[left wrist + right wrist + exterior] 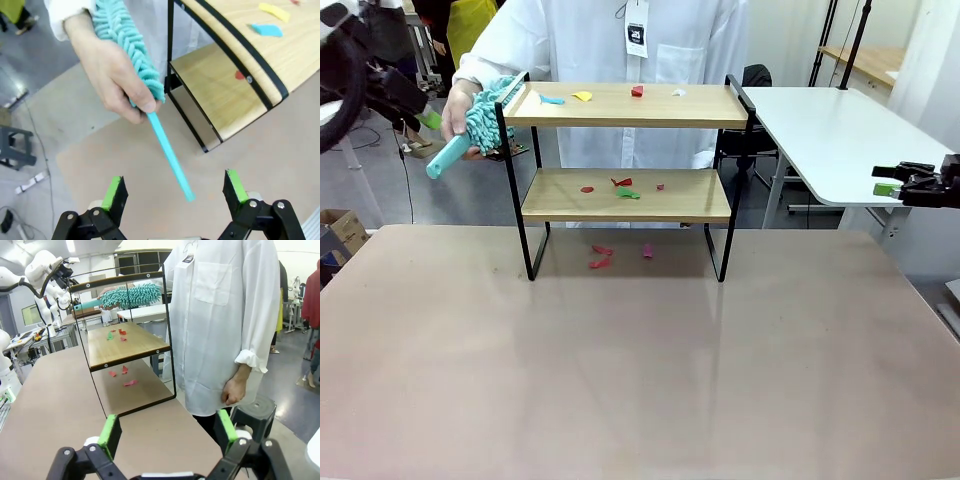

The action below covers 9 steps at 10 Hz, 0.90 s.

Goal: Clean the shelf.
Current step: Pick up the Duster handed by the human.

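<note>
The shelf (560, 195), two light wooden boards in a black frame, stands mid-table, with small coloured scraps (620, 187) on both boards and on the table under it. A person's hand (120, 85) holds a teal fluffy duster (488, 110) at the shelf's left end, handle pointing out. My left gripper (174, 192) is open, and the tip of the duster handle (172, 160) is still beyond and below its green pads, not yet between them. In the front view the left gripper (425, 115) hangs just left of the duster. My right gripper (888, 178) is open and empty, off the table's right side. In the right wrist view the right gripper (167, 432) faces the shelf (135, 347) end-on.
The person in a white coat (620, 40) stands behind the shelf. A white side table (840, 140) lies at the back right. A black stool (255, 412) stands by the person's legs. The brown table (640, 380) stretches wide in front of the shelf.
</note>
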Tool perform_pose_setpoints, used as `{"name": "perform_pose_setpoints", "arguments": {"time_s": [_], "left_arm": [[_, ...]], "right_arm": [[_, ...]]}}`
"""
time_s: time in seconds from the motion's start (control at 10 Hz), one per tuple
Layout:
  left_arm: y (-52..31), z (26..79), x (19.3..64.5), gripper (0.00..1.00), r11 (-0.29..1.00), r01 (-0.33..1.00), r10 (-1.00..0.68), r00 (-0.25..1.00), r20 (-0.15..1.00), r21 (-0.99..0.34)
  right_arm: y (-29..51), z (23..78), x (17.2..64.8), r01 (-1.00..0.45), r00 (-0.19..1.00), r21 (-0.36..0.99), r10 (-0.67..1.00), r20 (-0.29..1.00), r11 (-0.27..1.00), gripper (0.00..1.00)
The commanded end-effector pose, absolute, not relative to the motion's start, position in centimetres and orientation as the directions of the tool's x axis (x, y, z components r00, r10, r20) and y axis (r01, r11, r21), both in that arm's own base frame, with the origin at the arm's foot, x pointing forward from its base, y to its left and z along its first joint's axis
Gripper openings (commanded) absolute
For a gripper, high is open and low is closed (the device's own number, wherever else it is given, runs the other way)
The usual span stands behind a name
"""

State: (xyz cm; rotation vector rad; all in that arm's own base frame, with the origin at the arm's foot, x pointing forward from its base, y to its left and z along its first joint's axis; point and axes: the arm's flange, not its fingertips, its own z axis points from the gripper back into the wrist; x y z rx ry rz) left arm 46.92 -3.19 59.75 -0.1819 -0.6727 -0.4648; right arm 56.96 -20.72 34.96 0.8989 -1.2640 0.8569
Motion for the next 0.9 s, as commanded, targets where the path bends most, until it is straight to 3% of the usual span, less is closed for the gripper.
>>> {"name": "perform_pose_setpoints", "arguments": {"time_s": [0.0,0.5,0.8], "left_arm": [[-6.0,58.4,46.7,1.00,0.927,0.371,-0.328,0.723,0.608,0.058],[-7.4,55.0,47.9,1.00,0.953,0.280,-0.296,0.770,0.565,0.118],[-7.1,53.4,48.5,1.00,0.963,0.259,-0.257,0.801,0.541,0.074]], "right_arm": [[-20.5,35.2,57.1,-0.909,0.105,0.079,0.042,0.994,0.408,1.00],[-20.5,35.2,57.1,-0.909,0.105,0.079,0.042,0.994,0.408,1.00],[-20.5,35.2,57.1,-0.909,0.105,0.079,0.042,0.994,0.408,1.00]]}}
